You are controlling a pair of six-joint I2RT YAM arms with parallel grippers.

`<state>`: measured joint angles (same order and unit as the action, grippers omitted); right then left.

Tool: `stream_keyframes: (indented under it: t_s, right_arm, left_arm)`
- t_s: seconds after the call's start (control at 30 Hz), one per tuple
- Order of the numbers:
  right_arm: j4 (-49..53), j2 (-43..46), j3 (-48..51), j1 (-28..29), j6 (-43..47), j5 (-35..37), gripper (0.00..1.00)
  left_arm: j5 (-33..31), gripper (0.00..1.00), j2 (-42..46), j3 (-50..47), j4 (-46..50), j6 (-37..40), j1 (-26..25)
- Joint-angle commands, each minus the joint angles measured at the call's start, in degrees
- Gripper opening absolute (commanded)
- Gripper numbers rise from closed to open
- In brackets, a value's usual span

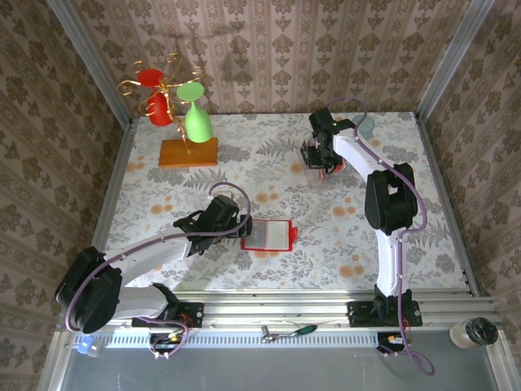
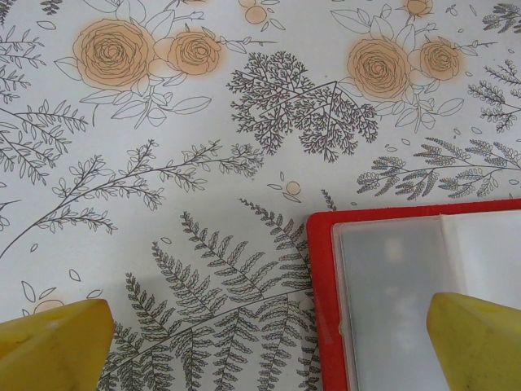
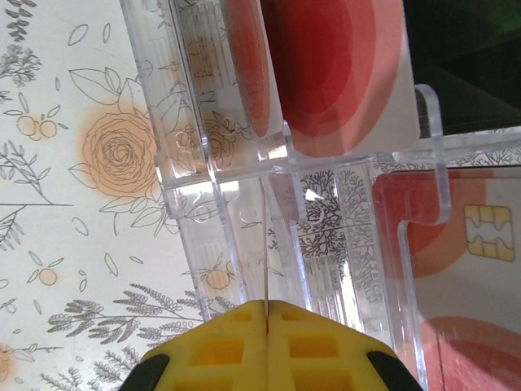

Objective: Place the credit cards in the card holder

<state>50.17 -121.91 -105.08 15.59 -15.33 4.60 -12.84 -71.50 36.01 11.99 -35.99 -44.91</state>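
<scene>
Top external: the card holder point(image 1: 270, 235) lies open on the bench point(image 1: 342, 252), near the front middle. The left hand point(image 1: 241, 230) sits just at its left edge. The right hand point(image 1: 320, 161) is well apart, far back on the right, at a clear rack point(image 1: 316, 155) where the credit cards point(image 1: 332, 169) stand.

Left wrist: the left hand point(image 2: 260, 354) is spread fully wide and holds nothing. One finger point(image 2: 476, 342) is above the card holder point(image 2: 321, 309), the other above bare bench. The pale pockets in view look empty.

Right wrist: the right hand point(image 3: 267, 342) has its fingers pressed together. A thin line rises from the seam between them, most likely one of the credit cards point(image 3: 342, 81) seen edge-on and pinched. The rack point(image 3: 203, 187) has more cards in its slots, and one with a chip shows lower right.

The step in hand looks like fetching the first card. The next move calls for a straight pull along the slot so the rack does not drag, then a carry to the card holder.
</scene>
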Motion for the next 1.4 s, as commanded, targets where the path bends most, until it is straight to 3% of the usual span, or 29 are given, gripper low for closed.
stream_keyframes:
  t_s: [0.0,0.23,0.4,0.57,0.8,1.1,1.37]
  right_arm:
    - [2.6,4.9,-2.0,-0.1,-0.2,-3.2,0.00]
    - [3.8,10.7,-1.6,1.1,-1.4,-5.3,0.00]
    - [1.2,19.0,4.9,3.2,-3.0,-7.0,0.00]
    - [-8.5,29.7,20.1,5.6,-7.9,-13.3,0.00]
    - [-33.1,41.2,46.3,12.6,-21.2,-22.4,0.00]
    - [-49.3,40.8,59.5,22.3,-30.2,-19.9,0.00]
    - [-53.4,36.6,61.2,24.1,-31.7,-19.4,0.00]
  left_arm:
    - [-0.4,1.00,0.7,-0.2,0.6,0.3,0.3]
    - [-0.4,1.00,0.7,0.2,1.3,1.1,0.4]
    - [-0.8,1.00,1.2,0.6,2.5,2.5,0.3]
    - [-1.4,1.00,1.8,0.8,4.0,3.9,0.2]
    - [-2.6,1.00,2.0,-0.6,4.3,3.8,-0.4]
    - [-4.1,1.00,1.2,-1.0,5.0,2.8,-1.3]
    - [-4.9,1.00,1.4,-1.5,5.2,2.2,-1.8]
